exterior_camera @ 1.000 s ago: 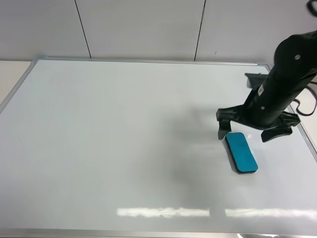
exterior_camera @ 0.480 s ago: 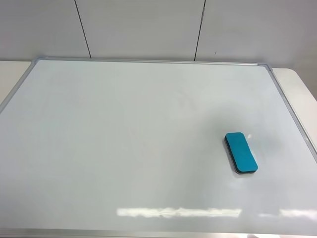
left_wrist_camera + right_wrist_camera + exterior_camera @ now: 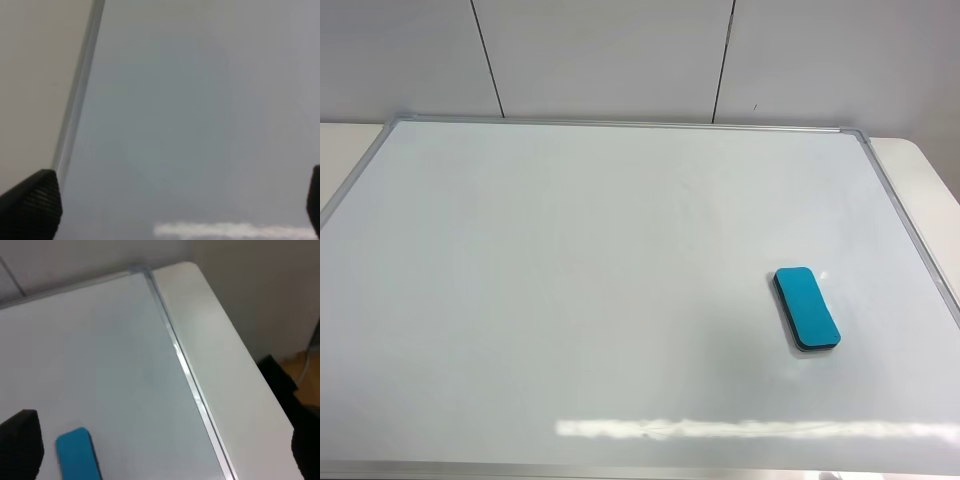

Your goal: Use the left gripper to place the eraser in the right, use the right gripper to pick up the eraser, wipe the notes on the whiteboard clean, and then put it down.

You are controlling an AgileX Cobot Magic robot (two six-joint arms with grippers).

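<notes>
The teal eraser [image 3: 807,308] lies flat on the right part of the whiteboard [image 3: 600,260], and no gripper touches it. No red notes show on the board. Neither arm shows in the exterior high view. In the left wrist view my left gripper [image 3: 172,210] is open and empty above the board [image 3: 200,100], near its silver frame [image 3: 75,110]. In the right wrist view my right gripper [image 3: 162,447] is open and empty, held high over the board's right edge. The eraser [image 3: 77,454] lies below it, close to one fingertip [image 3: 20,445].
A pale tabletop [image 3: 215,340] runs along the board's right frame [image 3: 190,375] and ends in a rounded corner. A wall with dark panel seams [image 3: 722,60] stands behind the board. A bright light reflection [image 3: 750,428] lies on the board's near edge.
One second ago my right arm hung just over the eraser with its jaws open. It has since drawn out of the exterior high view. The eraser has stayed where it was.
</notes>
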